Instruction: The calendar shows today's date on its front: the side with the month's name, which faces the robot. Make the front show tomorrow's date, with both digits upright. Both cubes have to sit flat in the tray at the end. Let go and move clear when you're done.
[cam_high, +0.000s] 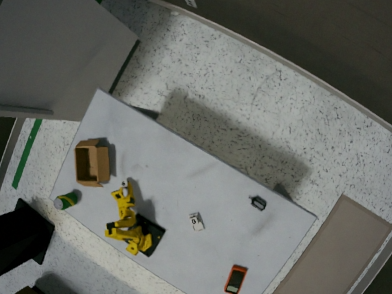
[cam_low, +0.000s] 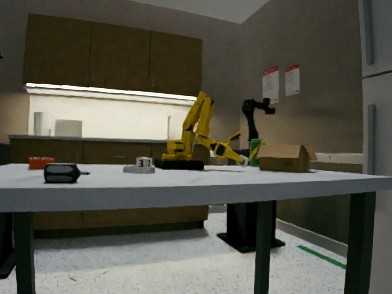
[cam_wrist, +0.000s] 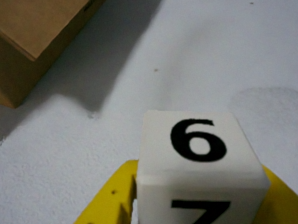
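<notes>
So one white calendar cube (cam_wrist: 200, 160) is clamped between the yellow jaws of the gripper (cam_wrist: 197, 200), up off the worktop (cam_wrist: 210, 60) near the cardboard box. The wrist view shows a black 6 on its upper face and the top of a 7 on the face below. The tray (cam_low: 139, 170) sits well apart, out in the middle of the worktop, with the other cube (cam_low: 144, 162) flat in it. That one shows a 3 in the exterior view.
</notes>
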